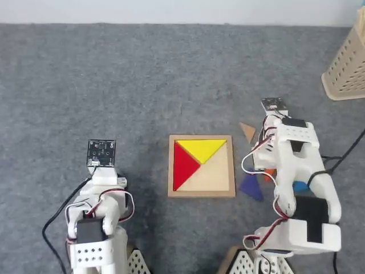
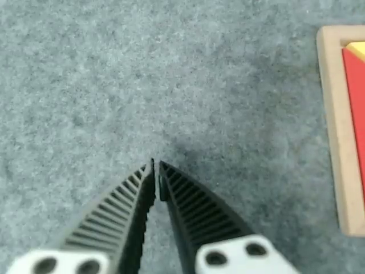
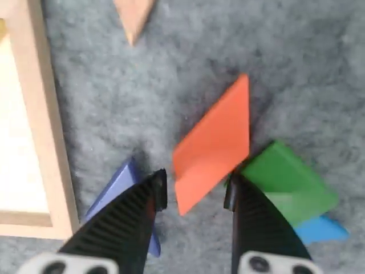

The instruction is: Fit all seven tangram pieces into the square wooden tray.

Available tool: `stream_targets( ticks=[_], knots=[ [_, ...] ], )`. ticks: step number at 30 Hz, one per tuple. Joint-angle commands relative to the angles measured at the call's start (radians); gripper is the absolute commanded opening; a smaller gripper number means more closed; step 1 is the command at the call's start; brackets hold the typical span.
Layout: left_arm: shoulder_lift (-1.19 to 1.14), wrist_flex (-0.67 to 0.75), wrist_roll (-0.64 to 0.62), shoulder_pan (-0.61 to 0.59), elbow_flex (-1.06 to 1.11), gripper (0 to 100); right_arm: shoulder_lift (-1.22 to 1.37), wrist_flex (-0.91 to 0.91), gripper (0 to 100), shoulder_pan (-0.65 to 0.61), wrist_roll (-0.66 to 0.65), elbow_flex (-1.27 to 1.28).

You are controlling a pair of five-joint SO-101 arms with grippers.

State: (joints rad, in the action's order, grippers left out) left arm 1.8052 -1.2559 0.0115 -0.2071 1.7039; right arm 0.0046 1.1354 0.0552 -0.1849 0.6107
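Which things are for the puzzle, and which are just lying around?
For the puzzle: wooden tray with yellow triangle and red triangle inside; beside it orange parallelogram, green piece, dark blue triangle, light blue piece, plain wooden triangle.

Just lying about: beige slotted basket.

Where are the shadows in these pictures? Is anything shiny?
Left wrist view: a soft dark patch on the carpet just past the tips of the left claw. Right wrist view: a pale sheen on the green piece by the right claw. High view: even light, no hard shadows.
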Motion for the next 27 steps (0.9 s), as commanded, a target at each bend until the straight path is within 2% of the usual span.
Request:
stream_targets(
  ticks=[1, 4, 10, 16, 20, 23, 27],
  knots=[
    [0.021, -0.006, -0.008, -0.005, -0.019, 1, 0.015, -0.03, 18.8, 0.007, 0.005, -0.049],
    [0.021, -0.006, -0.008, -0.005, -0.019, 1, 0.022, -0.019, 18.8, -0.016, -0.002, -0.127],
    [0.021, -0.006, -0.008, -0.005, -0.019, 1, 0.128, 0.153, 18.8, -0.108, -0.041, -0.348],
    [0.021, -0.006, -0.008, -0.005, -0.019, 1, 0.065, 0.213, 18.8, -0.165, -0.034, -0.407],
    [0.021, -0.006, -0.008, -0.005, -0.019, 1, 0.05, 0.143, 18.7, -0.171, -0.015, -0.275],
    [0.021, -0.006, -0.008, -0.005, -0.019, 1, 0.051, 0.027, 18.7, -0.122, 0.046, -0.181],
    [0.021, -0.006, -0.008, -0.005, -0.019, 1, 0.073, -0.018, 18.8, -0.068, 0.087, -0.157]
  ],
)
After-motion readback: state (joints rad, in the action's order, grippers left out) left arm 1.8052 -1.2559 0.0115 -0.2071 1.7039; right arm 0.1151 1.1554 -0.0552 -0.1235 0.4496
